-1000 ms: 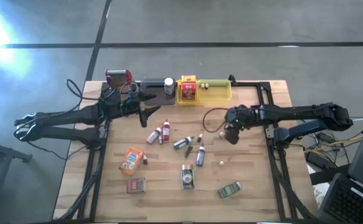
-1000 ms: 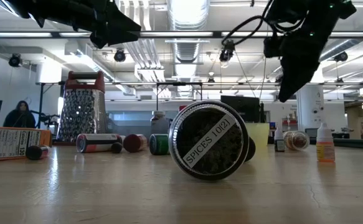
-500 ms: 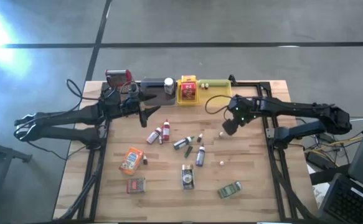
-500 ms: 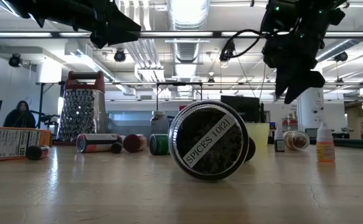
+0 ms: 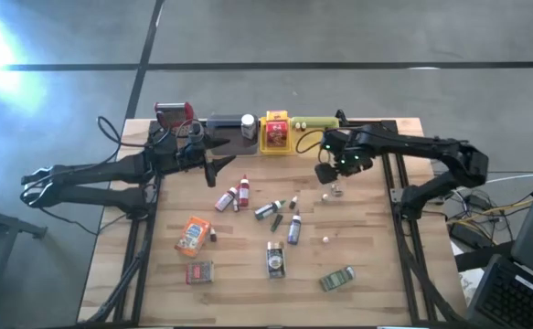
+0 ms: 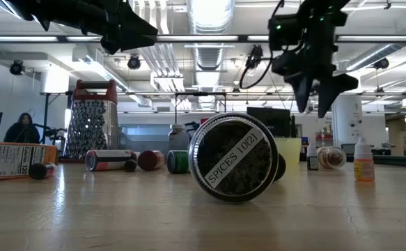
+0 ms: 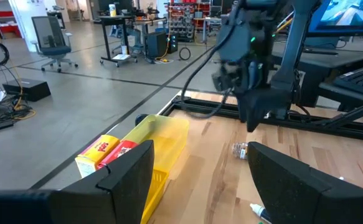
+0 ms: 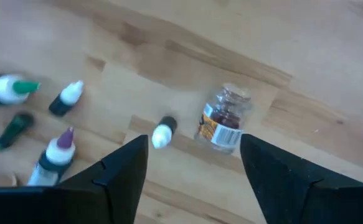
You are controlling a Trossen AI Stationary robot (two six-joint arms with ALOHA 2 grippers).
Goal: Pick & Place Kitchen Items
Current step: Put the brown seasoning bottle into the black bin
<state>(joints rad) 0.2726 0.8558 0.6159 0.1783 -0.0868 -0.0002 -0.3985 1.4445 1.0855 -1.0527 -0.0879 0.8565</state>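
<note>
The kitchen items lie scattered on the wooden table (image 5: 367, 247): an orange packet (image 5: 193, 235), a round spice tin (image 5: 275, 260) (image 6: 236, 157), a green tin (image 5: 337, 279) and several tiny bottles (image 5: 243, 190). My right gripper (image 5: 326, 172) (image 8: 193, 142) hovers open above the table near the far edge. A small clear jar (image 8: 223, 118) (image 5: 336, 190) and a white-capped bottle (image 8: 164, 132) lie on their sides below it. My left gripper (image 5: 222, 164) (image 7: 200, 149) waits open, level, left of the items.
Trays line the far edge: grey (image 5: 225, 122), yellow (image 5: 276, 133) (image 7: 159, 134) with a red packet, green (image 5: 314, 122). A red-topped grater (image 5: 175, 113) (image 6: 91, 125) stands at the far left corner. Bare wood lies near the right edge.
My right gripper has moved slightly toward the table's far edge, away from the small clear jar, turning about as it went. The jar now lies uncovered on the wood where the gripper was.
</note>
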